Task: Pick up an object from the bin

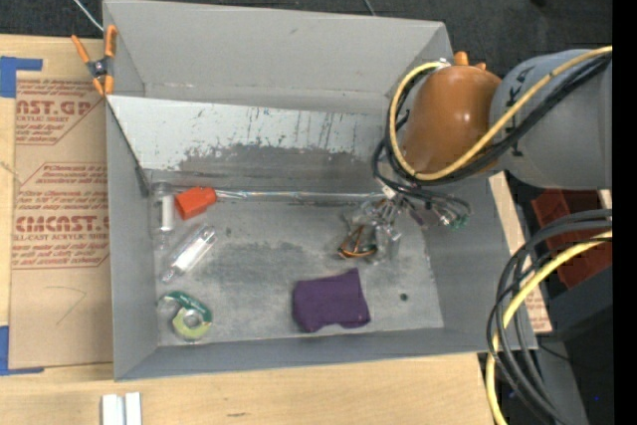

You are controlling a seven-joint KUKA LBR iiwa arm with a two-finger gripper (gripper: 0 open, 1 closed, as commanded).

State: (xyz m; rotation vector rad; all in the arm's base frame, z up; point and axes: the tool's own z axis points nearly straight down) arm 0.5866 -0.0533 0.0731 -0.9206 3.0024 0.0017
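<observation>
Brownish object [356, 250] seemingly lies just under gripper [377, 225], near purple cloth [329, 303].

You look down into the grey bin [279, 55] from above, tilted a little so its far wall faces you. The whole bin floor sits fairly near, and the arm [557, 114] enters from your right.

grey bin [269, 55] holds purple cloth [330, 304], orange block [195, 202], tube [189, 252].
</observation>
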